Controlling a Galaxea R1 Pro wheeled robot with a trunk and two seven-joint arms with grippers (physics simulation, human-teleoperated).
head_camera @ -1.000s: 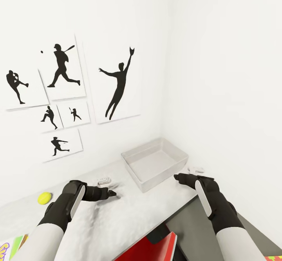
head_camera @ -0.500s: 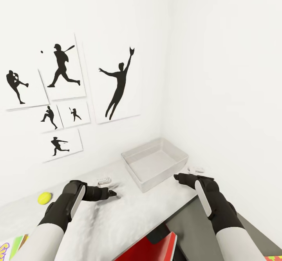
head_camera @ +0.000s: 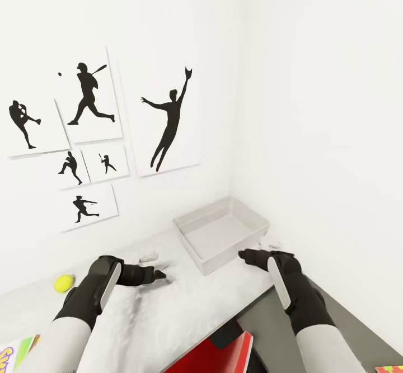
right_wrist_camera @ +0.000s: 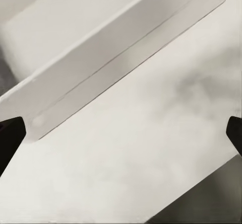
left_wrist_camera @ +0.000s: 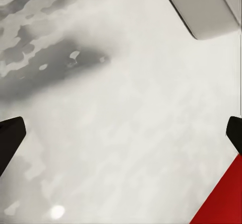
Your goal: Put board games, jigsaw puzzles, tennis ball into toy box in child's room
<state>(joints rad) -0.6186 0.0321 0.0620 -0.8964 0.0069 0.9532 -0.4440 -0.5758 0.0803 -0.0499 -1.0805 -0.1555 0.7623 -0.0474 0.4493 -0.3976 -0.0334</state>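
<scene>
Here the left gripper point(head_camera: 150, 267) hovers low over the table point(head_camera: 184, 300), at about seven o'clock from the toy box point(head_camera: 221, 233). In the left wrist view its two dark fingertips point(left_wrist_camera: 10, 136) sit at opposite edges of the picture with bare tabletop between them — spread wide, holding nothing. The edge of something red shows beside one fingertip in that view; from the head camera the same red thing stands off the table, past its near edge, at six o'clock from the box.

The right gripper point(head_camera: 267, 245) hangs just beside the toy box's near right corner, at about four o'clock from the box's middle. Its fingertips point(right_wrist_camera: 10, 136) likewise stand far apart at the picture's edges — open and empty — with the box's flared grey wall point(right_wrist_camera: 101, 78) and the tabletop ahead of them. Whether a finger touches the box wall cannot be told.

The toy box sits in the table's far corner against the wall, with nothing seen inside it. The tennis ball point(head_camera: 64, 283) rests on the table well apart, at nine o'clock from the left gripper. A sliver of a colourful board game point(head_camera: 14, 353) shows at the lower left edge.
</scene>
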